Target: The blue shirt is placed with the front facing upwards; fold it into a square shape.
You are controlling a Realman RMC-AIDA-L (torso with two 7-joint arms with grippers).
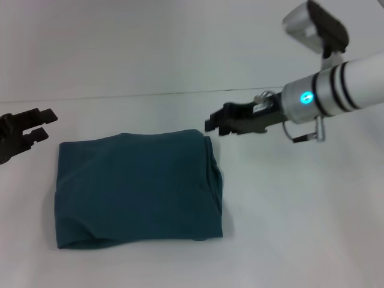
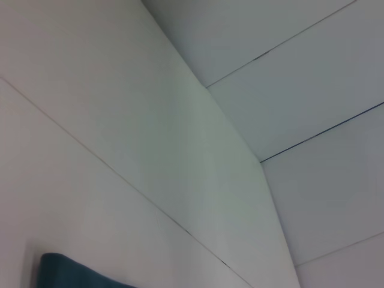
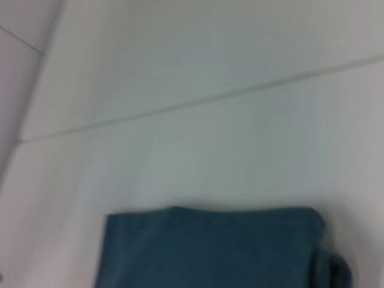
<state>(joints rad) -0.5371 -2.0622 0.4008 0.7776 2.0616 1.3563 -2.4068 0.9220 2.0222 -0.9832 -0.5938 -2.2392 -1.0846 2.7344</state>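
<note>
our right gripper (image 1: 213, 124) hovers just past the far right corner of the teal-blue cotton shirt (image 1: 137, 189), fingers slightly apart and holding nothing. our left gripper (image 1: 37, 124) waits off the far left corner, fingers apart too. the shirt lies on the white table (image 1: 300, 228) as a near-square bundle, plain side up; we judge folding essentially finished.

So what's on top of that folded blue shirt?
Nothing rests on the blue shirt; only plain teal fabric faces up. The right tool sits beyond its far right corner, the left tool off to its left. Inner layers are hidden.
</note>
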